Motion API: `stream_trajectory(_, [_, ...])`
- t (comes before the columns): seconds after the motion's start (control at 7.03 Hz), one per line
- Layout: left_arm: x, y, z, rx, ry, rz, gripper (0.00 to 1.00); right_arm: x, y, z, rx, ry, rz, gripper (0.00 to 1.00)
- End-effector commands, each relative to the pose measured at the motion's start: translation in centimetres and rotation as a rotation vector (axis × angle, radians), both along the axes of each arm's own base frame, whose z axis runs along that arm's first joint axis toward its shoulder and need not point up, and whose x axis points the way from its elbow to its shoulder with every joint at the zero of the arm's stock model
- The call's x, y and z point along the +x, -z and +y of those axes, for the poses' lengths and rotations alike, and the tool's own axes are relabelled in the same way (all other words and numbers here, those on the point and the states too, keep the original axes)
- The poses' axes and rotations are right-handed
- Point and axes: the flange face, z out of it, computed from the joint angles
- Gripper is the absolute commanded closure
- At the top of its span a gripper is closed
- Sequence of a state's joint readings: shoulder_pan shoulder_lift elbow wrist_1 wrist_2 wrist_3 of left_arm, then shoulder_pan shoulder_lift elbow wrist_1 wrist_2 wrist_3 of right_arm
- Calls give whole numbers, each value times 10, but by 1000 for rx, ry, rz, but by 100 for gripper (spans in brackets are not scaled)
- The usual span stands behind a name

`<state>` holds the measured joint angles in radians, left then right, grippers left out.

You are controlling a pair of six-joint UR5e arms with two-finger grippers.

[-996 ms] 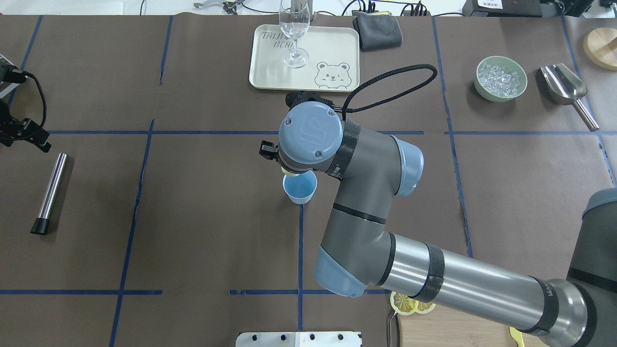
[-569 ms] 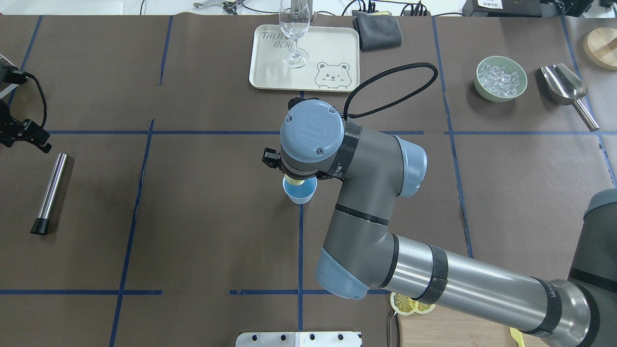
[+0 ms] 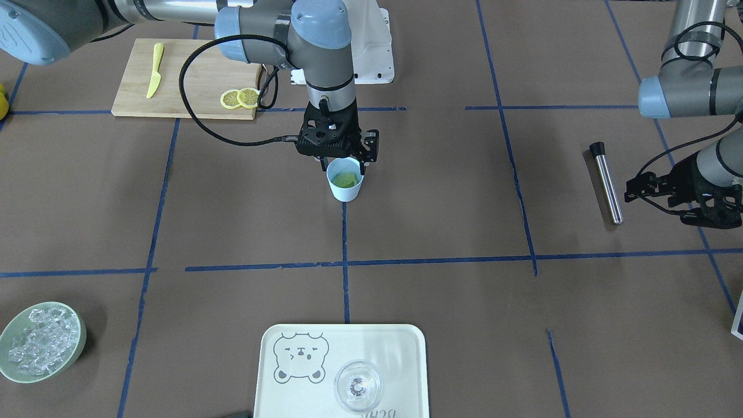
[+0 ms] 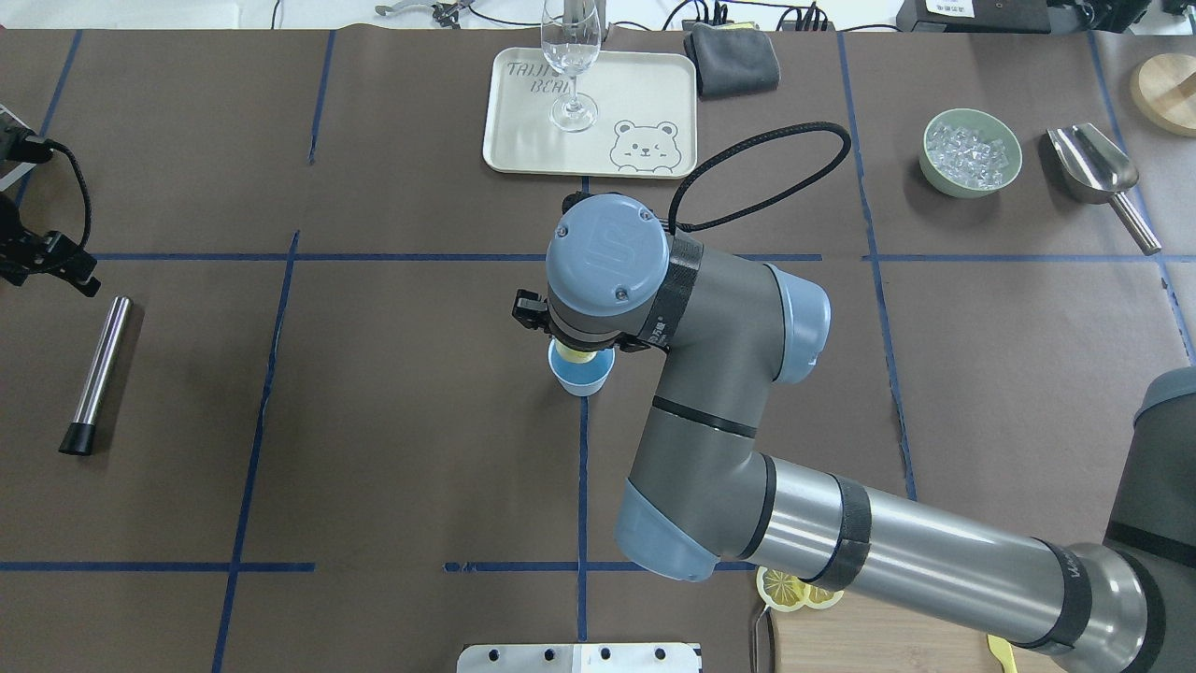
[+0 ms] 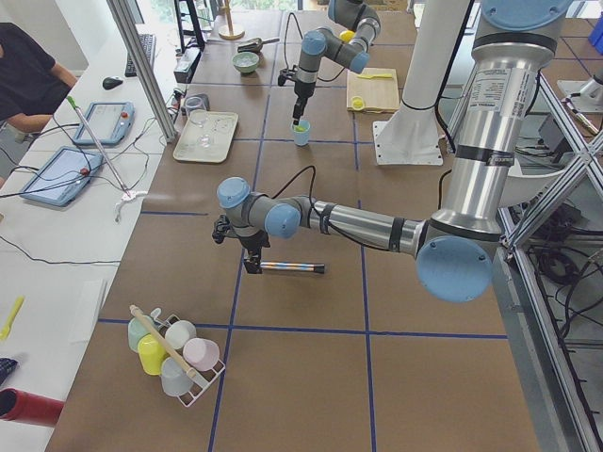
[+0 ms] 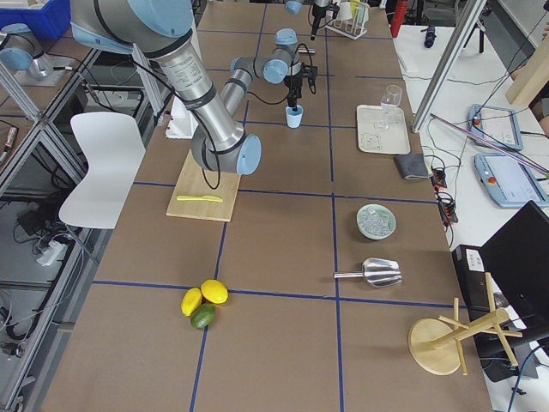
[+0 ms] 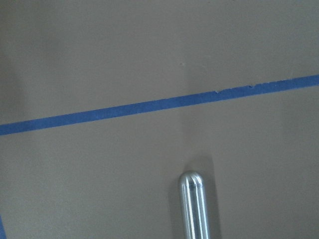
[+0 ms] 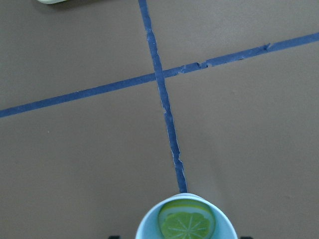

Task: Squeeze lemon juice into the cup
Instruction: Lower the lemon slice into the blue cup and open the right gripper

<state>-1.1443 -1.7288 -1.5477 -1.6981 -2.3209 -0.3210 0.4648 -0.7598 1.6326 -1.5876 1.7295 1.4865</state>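
The light-blue cup (image 3: 345,191) stands at the table's middle on a blue tape line. It also shows in the overhead view (image 4: 585,379) and at the bottom of the right wrist view (image 8: 145,228). A green lemon slice (image 3: 345,180) lies inside it, face up (image 8: 187,225). My right gripper (image 3: 342,167) hangs straight down just above the cup, open, its fingers standing wider apart than the slice. My left gripper (image 3: 659,208) hovers open and empty at the table's left end, beside a steel rod (image 3: 606,183).
Two more lemon slices (image 3: 240,98) and a yellow knife (image 3: 153,78) lie on the wooden board (image 3: 186,64). A tray (image 3: 400,348) with a clear glass (image 3: 358,386) is across the table. An ice bowl (image 4: 970,152) and a metal scoop (image 4: 1093,168) sit far right.
My right wrist has shifted a little toward the robot and over the cup. The lemon slice, held at the cup's far rim before, now sits inside the cup. The left arm is still.
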Motion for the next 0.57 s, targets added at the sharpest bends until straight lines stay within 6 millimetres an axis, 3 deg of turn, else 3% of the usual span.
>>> stream_trajectory(0.0, [0, 0, 0, 1, 0, -1, 0, 0, -3, 1, -8, 8, 1, 0])
stream_trajectory(0.28, [6, -6, 0, -3, 2, 2, 0, 18, -6, -10, -35, 16, 26, 0])
stream_trajectory(0.43, [24, -2, 4, -42, 17, -2, 0, 37, -9, -17, -11, 36, 68, 0])
